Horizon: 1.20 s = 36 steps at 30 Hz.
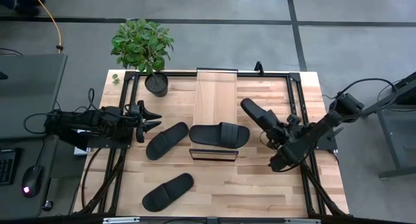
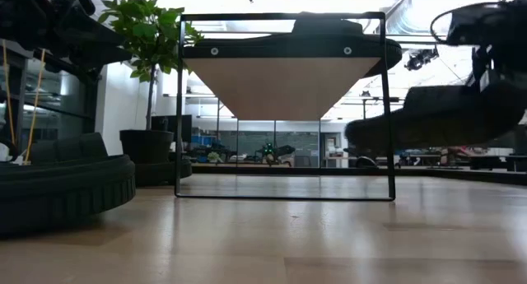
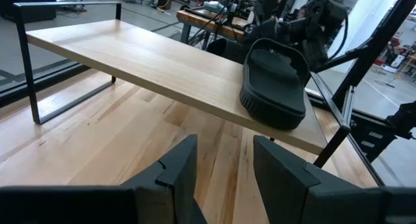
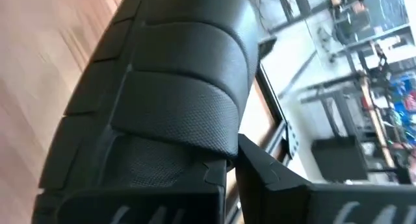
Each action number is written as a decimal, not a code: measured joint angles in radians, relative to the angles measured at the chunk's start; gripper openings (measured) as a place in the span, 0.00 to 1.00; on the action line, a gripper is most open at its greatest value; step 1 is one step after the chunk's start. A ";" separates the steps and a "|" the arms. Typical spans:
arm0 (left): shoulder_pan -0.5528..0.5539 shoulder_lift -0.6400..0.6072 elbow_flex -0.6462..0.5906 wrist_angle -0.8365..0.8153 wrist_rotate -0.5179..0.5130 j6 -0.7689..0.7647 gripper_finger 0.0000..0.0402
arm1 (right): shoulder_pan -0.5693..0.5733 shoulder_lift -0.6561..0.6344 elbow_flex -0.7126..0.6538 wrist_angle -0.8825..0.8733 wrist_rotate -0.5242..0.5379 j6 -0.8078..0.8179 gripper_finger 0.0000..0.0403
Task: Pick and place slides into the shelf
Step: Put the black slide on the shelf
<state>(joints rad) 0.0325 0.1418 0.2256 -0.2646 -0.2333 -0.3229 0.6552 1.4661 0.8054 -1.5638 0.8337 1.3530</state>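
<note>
The shelf [image 1: 216, 94] stands mid-table, its pale plank running from the far edge toward the near one. One black slide [image 1: 220, 134] lies across the plank's near end and also shows in the left wrist view [image 3: 274, 81]. A second slide [image 1: 167, 140] rests sole-down on the table left of the shelf. A third slide [image 1: 168, 191] lies by the near edge. My right gripper [image 1: 278, 130] is right of the shelf, shut on the fourth slide [image 1: 257, 112]. My left gripper [image 1: 155, 120] hovers open left of the shelf, above the table, with its fingers [image 3: 182, 162] apart. My right gripper [image 4: 227, 165] holds the fourth slide by the end nearest the arm, just behind the ribbed strap [image 4: 179, 87]. One finger [image 4: 260, 165] lies against the sole's side edge; the slide hides the other. The slide [image 2: 436, 115] is lifted clear of the table, roughly level, pointing away from the gripper toward the shelf.
A potted plant [image 1: 146, 49] stands at the table's far left corner. A black metal frame [image 1: 296, 100] runs along the table's sides. Bare tabletop [image 1: 260, 185] lies between the shelf's near end and the near edge. A desk with a mouse [image 1: 29, 185] stands left of the table.
</note>
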 joint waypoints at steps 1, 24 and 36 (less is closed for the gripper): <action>0.000 0.000 0.000 0.000 0.000 0.000 0.33 | 0.000 -0.006 0.006 -0.004 0.014 0.006 0.00; 0.000 0.000 0.000 0.000 0.005 0.000 0.33 | -0.170 -0.221 0.017 -0.008 0.089 -0.175 0.00; 0.000 0.000 0.000 0.072 0.072 0.077 0.33 | -0.217 -0.285 0.110 -0.008 0.163 -0.288 0.00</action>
<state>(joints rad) 0.0324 0.1421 0.2256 -0.1921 -0.1613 -0.2456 0.4377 1.1816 0.9154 -1.5715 0.9970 1.0648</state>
